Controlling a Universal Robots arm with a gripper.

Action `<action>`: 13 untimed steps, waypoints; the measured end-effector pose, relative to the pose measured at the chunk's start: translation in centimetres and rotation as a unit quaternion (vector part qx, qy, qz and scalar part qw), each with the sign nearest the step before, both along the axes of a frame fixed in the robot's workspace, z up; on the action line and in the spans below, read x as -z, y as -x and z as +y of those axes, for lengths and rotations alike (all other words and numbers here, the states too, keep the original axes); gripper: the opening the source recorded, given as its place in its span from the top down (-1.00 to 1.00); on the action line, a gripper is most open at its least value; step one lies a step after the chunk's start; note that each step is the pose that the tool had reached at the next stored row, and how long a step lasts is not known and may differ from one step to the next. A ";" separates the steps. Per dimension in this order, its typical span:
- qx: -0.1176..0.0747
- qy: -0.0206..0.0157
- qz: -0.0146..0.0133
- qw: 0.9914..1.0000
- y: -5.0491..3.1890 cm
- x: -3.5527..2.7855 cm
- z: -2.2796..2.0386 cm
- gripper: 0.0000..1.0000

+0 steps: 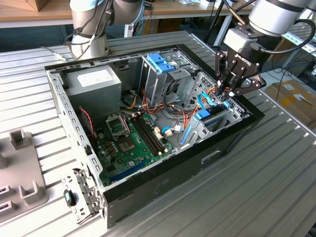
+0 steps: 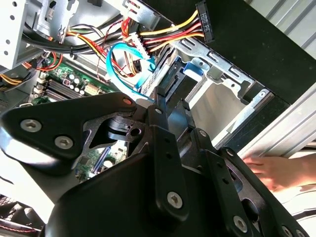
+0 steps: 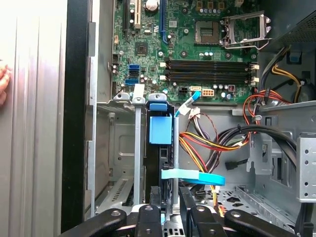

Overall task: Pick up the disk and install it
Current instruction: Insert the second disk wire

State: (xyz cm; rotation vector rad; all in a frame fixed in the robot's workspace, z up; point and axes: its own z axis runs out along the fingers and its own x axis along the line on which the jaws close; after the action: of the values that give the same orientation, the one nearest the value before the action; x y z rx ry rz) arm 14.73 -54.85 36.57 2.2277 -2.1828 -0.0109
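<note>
The disk (image 3: 160, 129) stands on edge in a slot of the metal drive cage (image 3: 121, 143), seen end-on in the first wrist view with its light-blue carrier rail toward the motherboard. In the exterior view the disk (image 1: 210, 117) sits low in the cage at the right end of the open computer case. My gripper (image 1: 228, 91) reaches down into that cage from above. Its black fingers (image 3: 150, 210) flank the disk's near end and are partly open. In the second wrist view my gripper (image 2: 170, 101) points into the same bay.
A light-blue flat cable (image 3: 192, 176) crosses just beside the fingers, with bundles of coloured wires (image 3: 212, 145) near it. A person's hand (image 2: 271, 170) rests on the table outside the case wall. The case also holds the motherboard (image 1: 128, 140), the power supply (image 1: 94, 81) and a blue-latched cage (image 1: 160, 61).
</note>
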 end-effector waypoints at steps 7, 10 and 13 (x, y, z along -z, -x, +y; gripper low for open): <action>0.000 0.000 0.000 1.000 -0.55 0.00 0.25 0.40; -0.001 0.000 0.000 1.000 -0.77 0.00 0.33 0.40; -0.005 0.000 0.000 1.000 -0.84 0.00 0.34 0.40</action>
State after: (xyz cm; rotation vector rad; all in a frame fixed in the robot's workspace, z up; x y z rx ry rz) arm 15.57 -54.51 36.57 2.2385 -2.1715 -0.0107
